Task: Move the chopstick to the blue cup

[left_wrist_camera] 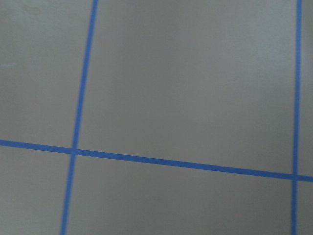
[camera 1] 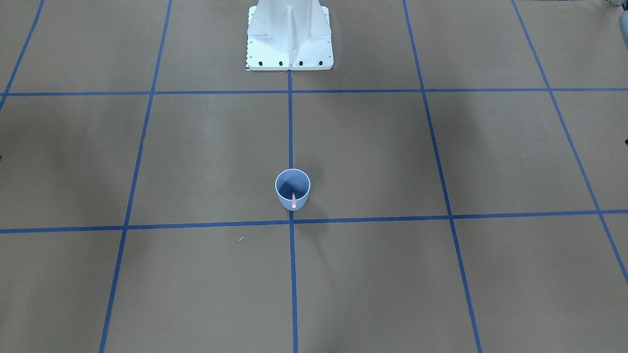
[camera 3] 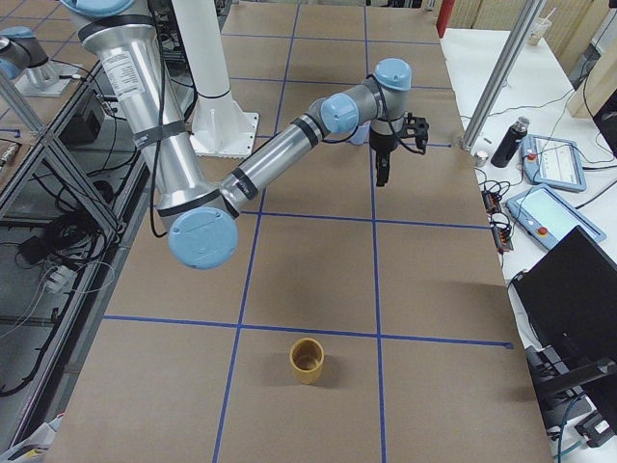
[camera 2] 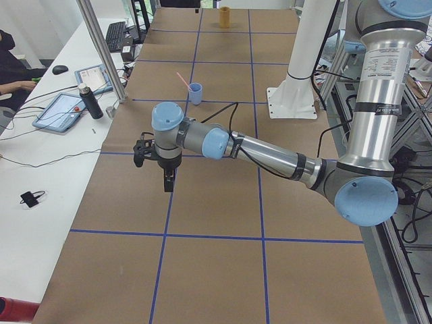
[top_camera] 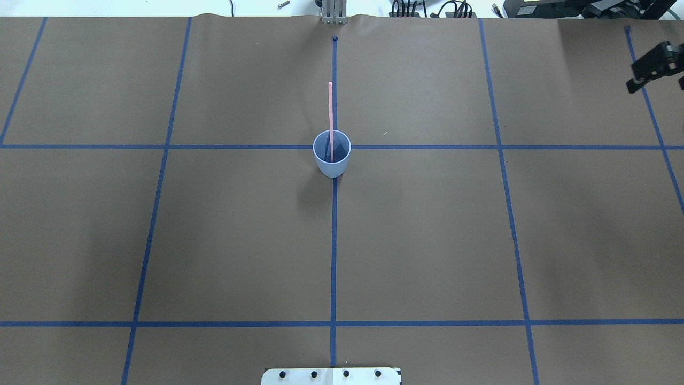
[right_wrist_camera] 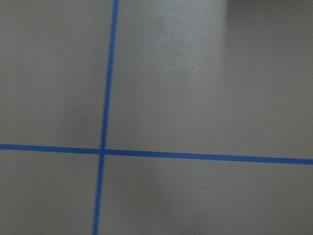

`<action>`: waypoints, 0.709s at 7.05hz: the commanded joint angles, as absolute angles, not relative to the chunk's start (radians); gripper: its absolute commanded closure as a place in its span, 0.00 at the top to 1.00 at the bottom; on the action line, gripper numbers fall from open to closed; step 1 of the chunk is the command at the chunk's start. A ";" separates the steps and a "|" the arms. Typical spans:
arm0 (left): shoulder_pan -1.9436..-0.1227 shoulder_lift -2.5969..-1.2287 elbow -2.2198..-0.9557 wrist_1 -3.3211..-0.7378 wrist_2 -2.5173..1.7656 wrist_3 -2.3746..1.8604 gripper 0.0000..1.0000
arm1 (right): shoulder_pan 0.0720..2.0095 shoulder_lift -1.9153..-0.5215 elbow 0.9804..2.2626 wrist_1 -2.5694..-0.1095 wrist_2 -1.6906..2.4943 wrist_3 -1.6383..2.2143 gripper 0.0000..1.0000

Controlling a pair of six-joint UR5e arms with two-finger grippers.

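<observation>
The blue cup [top_camera: 332,160] stands upright at the table's middle, on the centre tape line. It also shows in the front view [camera 1: 293,190] and the left side view [camera 2: 196,93]. One pink chopstick [top_camera: 330,109] stands in it, leaning on the rim and sticking well above it [camera 2: 182,79]. My left gripper [camera 2: 167,183] hangs over the paper far to the left of the cup, holding nothing that I can see. My right gripper [camera 3: 382,179] hangs far to the right and shows partly at the overhead view's edge [top_camera: 649,67]. I cannot tell whether either is open or shut.
A brown-yellow cup [camera 3: 308,360] stands alone at the table's right end [camera 2: 224,17]. The white robot base [camera 1: 289,44] sits at the table's robot side. A tiny white fleck [camera 1: 241,239] lies near the blue cup. Both wrist views show only brown paper and blue tape lines.
</observation>
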State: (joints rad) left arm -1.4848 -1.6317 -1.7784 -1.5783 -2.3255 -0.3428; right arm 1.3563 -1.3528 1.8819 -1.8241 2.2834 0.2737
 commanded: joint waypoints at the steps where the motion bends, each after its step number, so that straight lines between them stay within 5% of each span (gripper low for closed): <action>1: -1.506 -1.560 -1.726 -1.583 -2.318 -0.290 0.98 | 1.484 -1.484 1.841 -1.818 2.289 0.115 1.00; 5: -1.531 -1.545 -1.652 -1.575 -2.289 -0.168 0.98 | 1.595 -1.551 1.711 -1.799 2.353 -0.076 1.00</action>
State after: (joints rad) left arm -1.5260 -1.5442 -1.6758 -1.5789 -2.2910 -0.2264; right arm 1.5640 -1.5346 1.7464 -1.8121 2.3306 -0.0020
